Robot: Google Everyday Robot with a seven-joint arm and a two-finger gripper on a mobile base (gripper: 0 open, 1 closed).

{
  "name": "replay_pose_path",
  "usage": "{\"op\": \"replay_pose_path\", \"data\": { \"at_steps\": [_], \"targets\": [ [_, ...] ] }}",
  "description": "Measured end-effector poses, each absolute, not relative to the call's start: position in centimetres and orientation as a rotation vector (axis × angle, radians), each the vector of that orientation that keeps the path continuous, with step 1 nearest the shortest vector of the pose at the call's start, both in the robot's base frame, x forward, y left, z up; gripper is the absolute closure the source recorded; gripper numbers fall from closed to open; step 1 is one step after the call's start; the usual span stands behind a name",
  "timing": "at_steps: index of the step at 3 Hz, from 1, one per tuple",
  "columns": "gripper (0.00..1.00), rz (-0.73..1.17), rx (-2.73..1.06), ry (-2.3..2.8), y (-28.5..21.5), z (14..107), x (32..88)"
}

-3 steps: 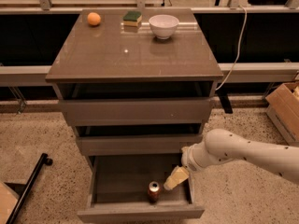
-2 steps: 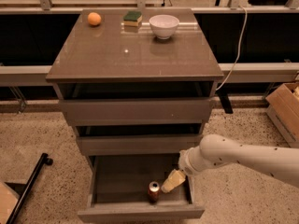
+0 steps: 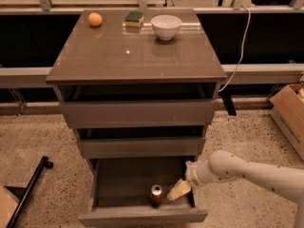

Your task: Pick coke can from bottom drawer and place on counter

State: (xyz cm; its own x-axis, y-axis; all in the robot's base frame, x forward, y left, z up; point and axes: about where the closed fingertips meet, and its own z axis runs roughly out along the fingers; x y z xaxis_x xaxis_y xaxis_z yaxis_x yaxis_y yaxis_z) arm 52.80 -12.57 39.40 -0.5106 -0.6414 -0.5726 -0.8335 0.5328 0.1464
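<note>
The coke can (image 3: 156, 194) stands upright inside the open bottom drawer (image 3: 118, 186), near its front edge and right of the middle. My gripper (image 3: 178, 190) reaches into the drawer from the right on a white arm. Its cream fingers are just right of the can, very close to it. The counter (image 3: 123, 56) is the glossy grey-brown top of the cabinet, well above the drawer.
On the counter's far edge sit an orange fruit (image 3: 95, 19), a green and yellow sponge (image 3: 134, 18) and a white bowl (image 3: 166, 26). A cardboard box (image 3: 289, 113) stands on the floor at right. A black bar (image 3: 28, 189) lies on the floor at left.
My gripper has moved down inside the drawer, beside the can. The can has not moved.
</note>
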Motion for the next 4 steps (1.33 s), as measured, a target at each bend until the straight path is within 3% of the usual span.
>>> {"op": "replay_pose_path", "data": {
  "at_steps": [4],
  "targets": [
    [0.00, 0.891, -1.060, 2.154, -12.0, 27.7, 55.0]
  ]
}}
